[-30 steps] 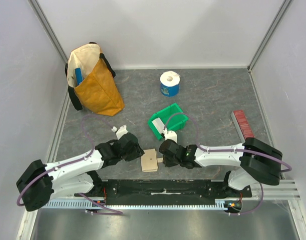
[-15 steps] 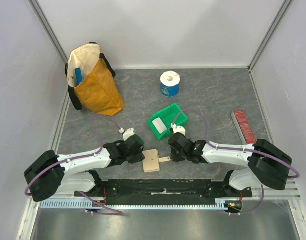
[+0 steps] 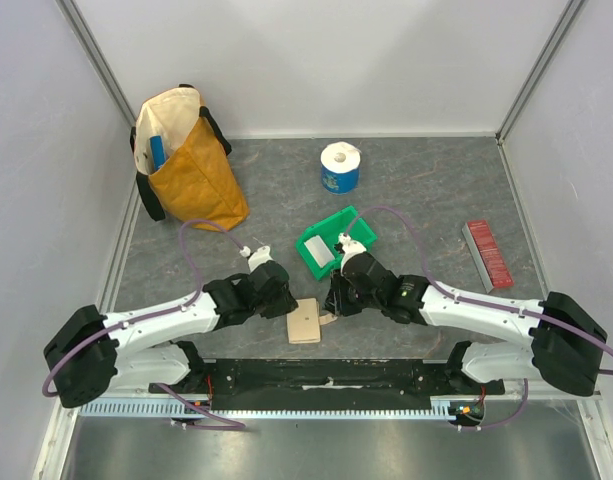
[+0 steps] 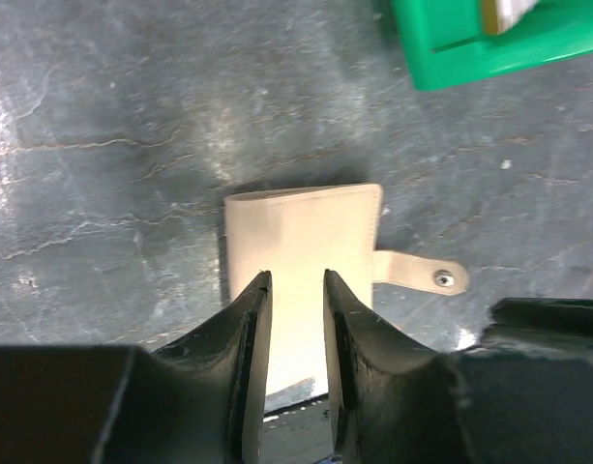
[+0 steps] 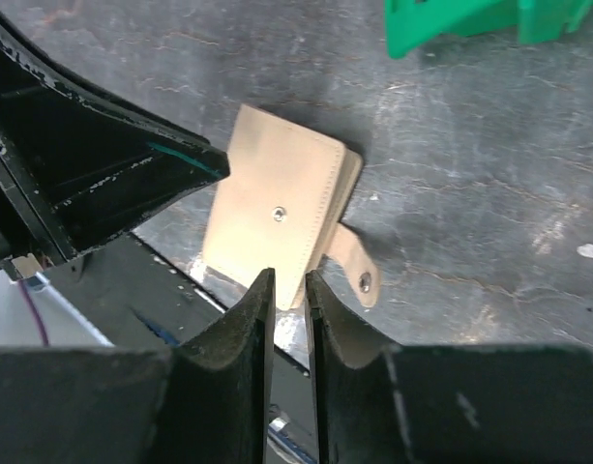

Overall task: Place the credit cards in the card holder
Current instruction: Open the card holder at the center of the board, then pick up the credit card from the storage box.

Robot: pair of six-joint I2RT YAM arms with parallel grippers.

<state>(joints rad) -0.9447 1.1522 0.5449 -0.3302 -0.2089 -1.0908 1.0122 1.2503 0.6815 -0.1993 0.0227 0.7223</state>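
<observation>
The tan card holder [image 3: 304, 321] lies folded flat near the table's front edge, its tab [image 3: 328, 319] unsnapped and sticking out to the right. It shows in the left wrist view [image 4: 301, 237] and the right wrist view [image 5: 277, 208]. My left gripper [image 3: 289, 304] hovers at its left side, jaws narrowly apart and empty [image 4: 297, 280]. My right gripper [image 3: 333, 302] hovers at its right edge by the tab, jaws a thin gap apart and empty [image 5: 288, 277]. A white card [image 3: 322, 258] lies in the green bin [image 3: 358, 223].
The green bin [image 4: 489, 53] stands just behind the card holder, also in the right wrist view [image 5: 441, 24]. A yellow and cream bag [image 3: 186, 165] stands at the back left, a paper roll [image 3: 339, 167] at the back middle, a red ridged strip [image 3: 487, 254] at the right.
My right gripper drew back from the card holder, then came in again at its right edge. The tab now shows beside the holder. My left gripper edged right, closer to the holder.
</observation>
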